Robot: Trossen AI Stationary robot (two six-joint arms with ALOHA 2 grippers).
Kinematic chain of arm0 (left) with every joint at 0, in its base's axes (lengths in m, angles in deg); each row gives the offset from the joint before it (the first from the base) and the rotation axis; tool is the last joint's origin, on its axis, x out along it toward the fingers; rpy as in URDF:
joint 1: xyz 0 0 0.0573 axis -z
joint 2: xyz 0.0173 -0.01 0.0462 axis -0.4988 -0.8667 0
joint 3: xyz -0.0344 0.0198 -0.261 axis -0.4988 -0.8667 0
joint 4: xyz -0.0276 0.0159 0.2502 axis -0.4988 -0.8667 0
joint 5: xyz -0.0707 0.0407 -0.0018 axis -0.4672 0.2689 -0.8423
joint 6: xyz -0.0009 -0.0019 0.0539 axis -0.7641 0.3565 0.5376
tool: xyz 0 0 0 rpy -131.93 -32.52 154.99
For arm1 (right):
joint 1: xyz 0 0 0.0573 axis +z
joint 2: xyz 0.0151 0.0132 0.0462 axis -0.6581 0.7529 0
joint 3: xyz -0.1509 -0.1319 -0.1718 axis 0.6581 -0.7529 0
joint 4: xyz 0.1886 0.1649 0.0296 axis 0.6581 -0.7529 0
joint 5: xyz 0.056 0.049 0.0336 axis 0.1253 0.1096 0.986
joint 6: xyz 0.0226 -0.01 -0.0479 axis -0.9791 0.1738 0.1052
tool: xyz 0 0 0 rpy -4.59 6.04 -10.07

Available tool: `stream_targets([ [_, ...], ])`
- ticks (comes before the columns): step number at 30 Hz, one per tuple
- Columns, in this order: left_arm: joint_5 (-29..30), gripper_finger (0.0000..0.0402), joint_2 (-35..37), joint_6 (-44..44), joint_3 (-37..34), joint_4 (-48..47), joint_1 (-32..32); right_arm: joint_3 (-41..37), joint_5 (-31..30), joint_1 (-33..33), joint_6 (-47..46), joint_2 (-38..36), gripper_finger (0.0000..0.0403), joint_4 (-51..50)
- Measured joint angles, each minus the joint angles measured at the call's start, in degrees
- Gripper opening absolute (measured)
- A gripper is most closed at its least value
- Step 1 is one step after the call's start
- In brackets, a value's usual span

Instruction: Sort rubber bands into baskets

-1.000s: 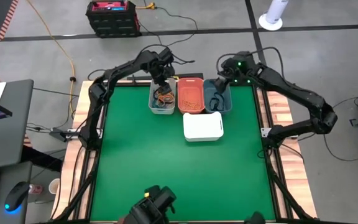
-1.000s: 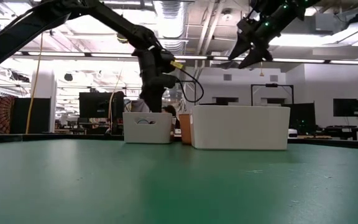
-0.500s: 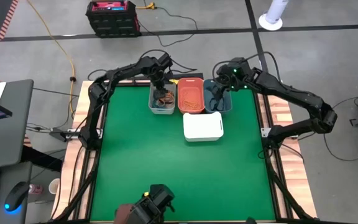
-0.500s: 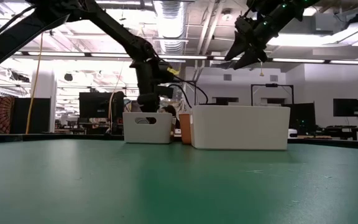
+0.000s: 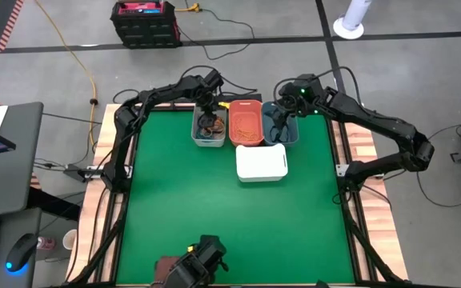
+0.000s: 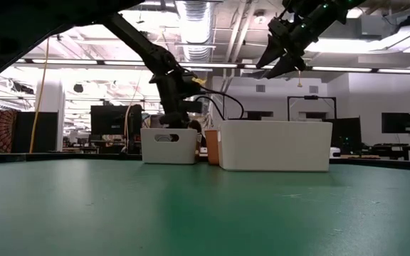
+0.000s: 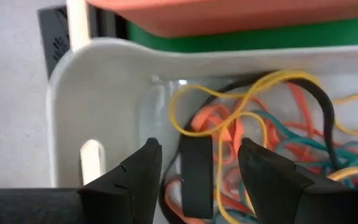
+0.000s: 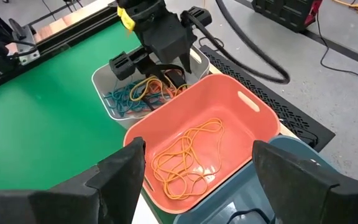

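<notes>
The light grey basket (image 5: pixel 209 128) holds a tangle of yellow, orange, teal and black rubber bands (image 7: pixel 272 137). My left gripper (image 7: pixel 199 146) reaches down into it, open, with a wide black band (image 7: pixel 196 177) lying between its fingers. Next to it stand the coral-orange basket (image 8: pixel 244 115), with thin yellow-orange bands (image 8: pixel 185 155) on its floor, and the dark slate-blue basket (image 5: pixel 286 128). My right gripper (image 5: pixel 277 120) hangs open and high over the slate-blue basket, holding nothing. The white basket (image 5: pixel 261 162) stands nearer. My left gripper comes from above, slanting down, with one finger (image 7: pixel 143 171) and the other (image 7: pixel 263 174) on either side of the black band. Whether the fingers touch this band or the others around it, I cannot tell.
The three coloured baskets stand side by side at the table's far edge, the white one just in front of them. Green table surface (image 5: pixel 214 224) stretches toward the near edge. A dark device (image 5: pixel 194 268) sits at the near edge.
My left gripper has sunk from above the light grey basket's rim down into it and has rolled about its own axis, staying open. The baskets have not moved.
</notes>
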Motion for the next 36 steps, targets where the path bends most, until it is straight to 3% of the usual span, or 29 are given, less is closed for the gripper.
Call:
stream_targets([
  [11, -1.33, 0.0159, -0.07, 0.48, -0.38, 2.35, -0.28, 0.04, 0.01, 0.56, -0.41, 0.0, 0.032, 0.03],
  [16, 0.39, 0.0141, 0.04, -5.38, -0.38, 0.49, -0.22, 0.04, 0.02, 0.56, -0.45, 0.0, 0.032, 0.07],
  [26, -0.97, 0.0123, 0.34, -16.28, 2.45, -19.6, -0.26, 0.07, -0.01, 0.26, 0.13, -0.02, 0.032, 0.44],
  [36, -4.14, 0.0108, 2.76, -26.7, 8.75, -31.5, 1.0, 0.09, 0.01, 0.28, 0.71, -0.02, 0.032, 2.66],
])
